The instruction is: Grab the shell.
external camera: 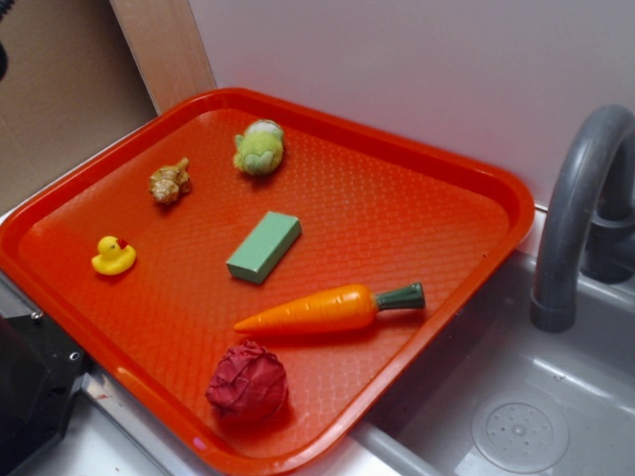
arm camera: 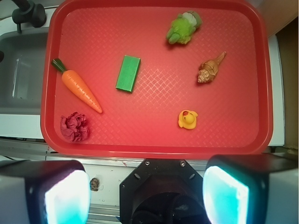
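Shell (arm camera: pixel 210 68) well clear of gripper (arm camera: pixel 147 193)

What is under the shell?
The shell lies right on the red tray, with nothing else near its edges. The spot it covers cannot be seen. The gripper is open, away from it.

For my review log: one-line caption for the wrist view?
Open claw above red tray edge; shell untouched between green toy and duck.
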`<act>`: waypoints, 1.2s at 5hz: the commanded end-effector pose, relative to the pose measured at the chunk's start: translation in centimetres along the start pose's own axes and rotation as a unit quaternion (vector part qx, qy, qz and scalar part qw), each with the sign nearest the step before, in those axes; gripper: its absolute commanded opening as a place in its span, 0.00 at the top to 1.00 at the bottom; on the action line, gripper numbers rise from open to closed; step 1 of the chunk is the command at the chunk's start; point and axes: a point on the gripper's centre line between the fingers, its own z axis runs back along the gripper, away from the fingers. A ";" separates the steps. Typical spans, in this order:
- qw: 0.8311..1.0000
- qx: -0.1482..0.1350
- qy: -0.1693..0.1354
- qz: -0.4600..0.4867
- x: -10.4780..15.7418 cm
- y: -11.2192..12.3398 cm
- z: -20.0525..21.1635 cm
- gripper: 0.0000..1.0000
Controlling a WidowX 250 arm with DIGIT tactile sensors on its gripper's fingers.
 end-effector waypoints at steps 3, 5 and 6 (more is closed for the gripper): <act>0.983 0.021 -0.052 0.175 5.6 0.9 -1.2 0.00; 0.930 0.090 -0.137 0.328 10.7 5.7 -4.4 0.00; 0.909 0.125 -0.161 0.364 11.7 8.4 -6.9 0.00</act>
